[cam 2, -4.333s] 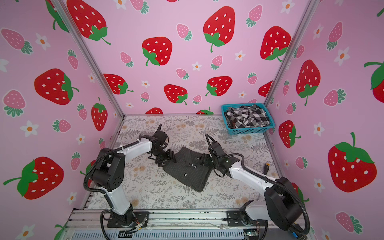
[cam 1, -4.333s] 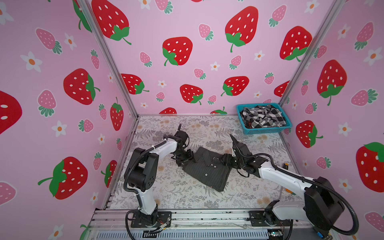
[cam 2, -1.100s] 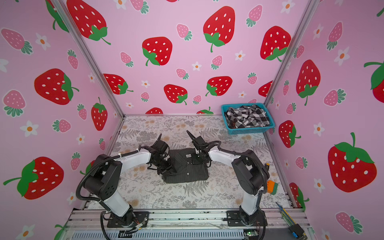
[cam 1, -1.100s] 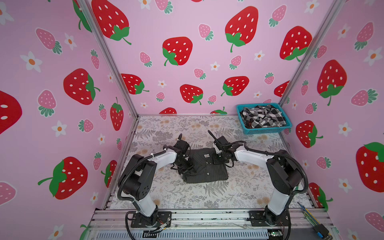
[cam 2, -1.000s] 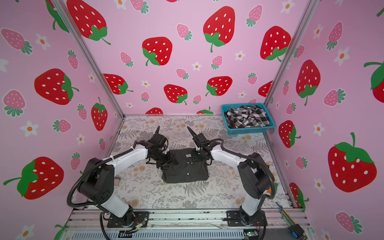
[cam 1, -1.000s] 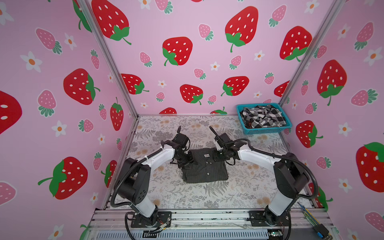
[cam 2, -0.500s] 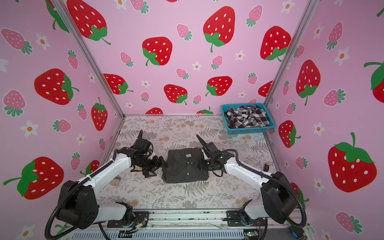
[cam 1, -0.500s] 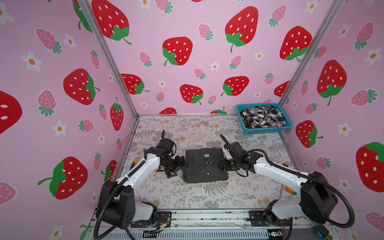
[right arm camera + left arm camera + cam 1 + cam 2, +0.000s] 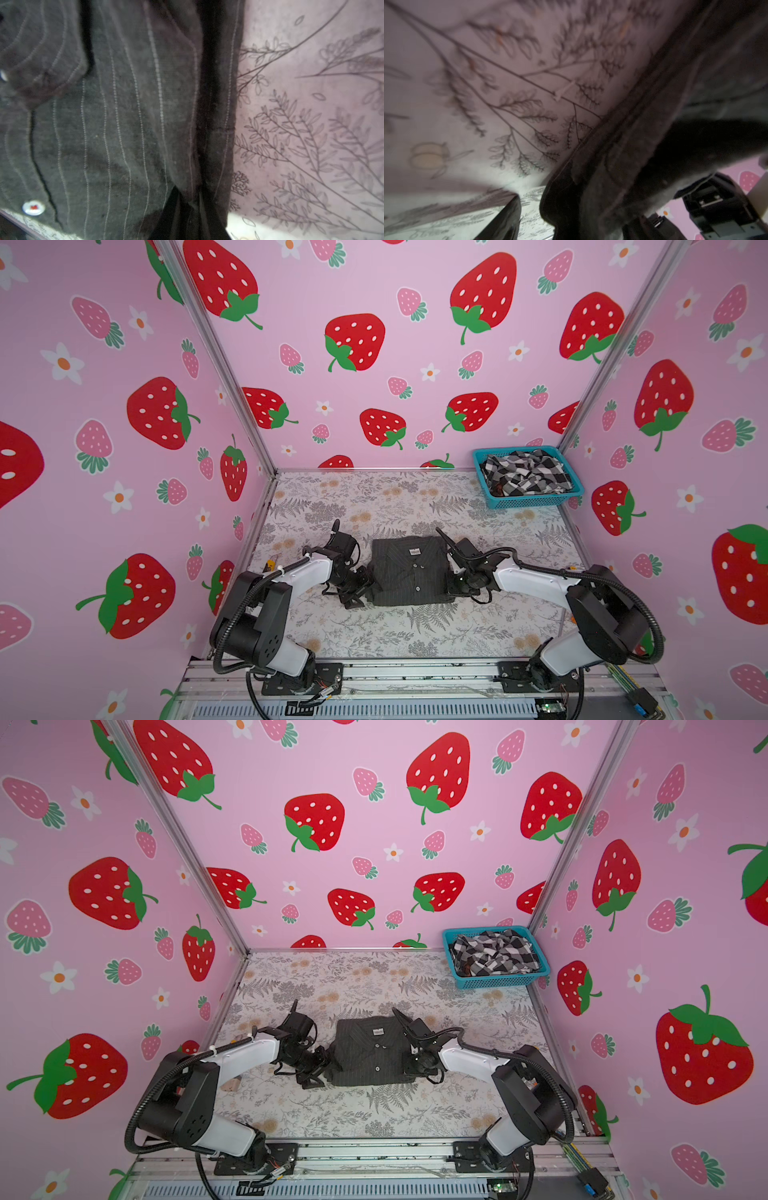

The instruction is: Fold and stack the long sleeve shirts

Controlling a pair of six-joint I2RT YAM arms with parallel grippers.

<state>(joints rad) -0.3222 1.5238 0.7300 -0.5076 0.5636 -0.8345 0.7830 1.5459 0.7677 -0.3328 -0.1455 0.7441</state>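
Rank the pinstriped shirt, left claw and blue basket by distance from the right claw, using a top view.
1. pinstriped shirt: its right edge is at the right claw.
2. left claw: across the shirt, at its left edge.
3. blue basket: far back-right corner.

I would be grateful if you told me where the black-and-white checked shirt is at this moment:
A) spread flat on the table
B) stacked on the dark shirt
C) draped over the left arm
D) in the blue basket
D: in both top views the checked shirt lies crumpled inside the blue basket at the far right corner, well apart from the folded dark shirt.
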